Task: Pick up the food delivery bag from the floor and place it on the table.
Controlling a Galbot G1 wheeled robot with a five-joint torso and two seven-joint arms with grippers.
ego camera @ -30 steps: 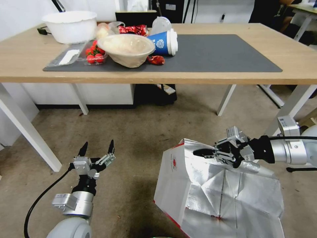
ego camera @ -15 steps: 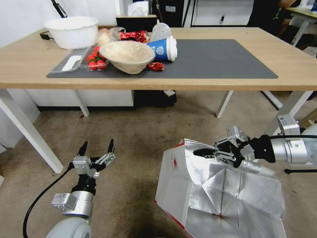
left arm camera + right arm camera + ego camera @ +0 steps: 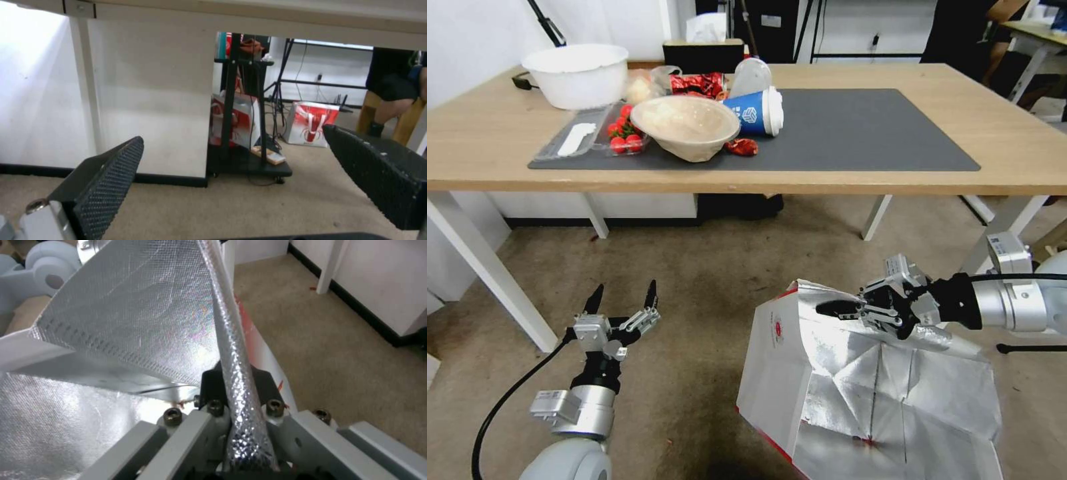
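Observation:
The food delivery bag (image 3: 854, 393) is at the lower right over the floor (image 3: 707, 267), leaning, its white and red side facing left and its crinkled foil spread open. My right gripper (image 3: 840, 309) is shut on the bag's upper foil rim. In the right wrist view a folded foil strip (image 3: 236, 373) runs between the jaws of that gripper (image 3: 234, 380). My left gripper (image 3: 622, 299) hovers open low at the left, apart from the bag, and its ribbed fingers (image 3: 109, 180) are spread wide. Ahead stands the table (image 3: 1027, 153) with its dark grey mat (image 3: 867, 127).
The mat's left part holds strawberries (image 3: 625, 130), a beige bowl (image 3: 686, 127), a tipped blue cup (image 3: 754, 112) and red wrappers (image 3: 697, 83). White table legs (image 3: 487, 267) (image 3: 877, 217) stand ahead. A black rack (image 3: 249, 133) sits under the table.
The whole head view has shifted, with the table sliding lower in the picture, so the camera moved. Both grippers and the bag keep their places in the picture.

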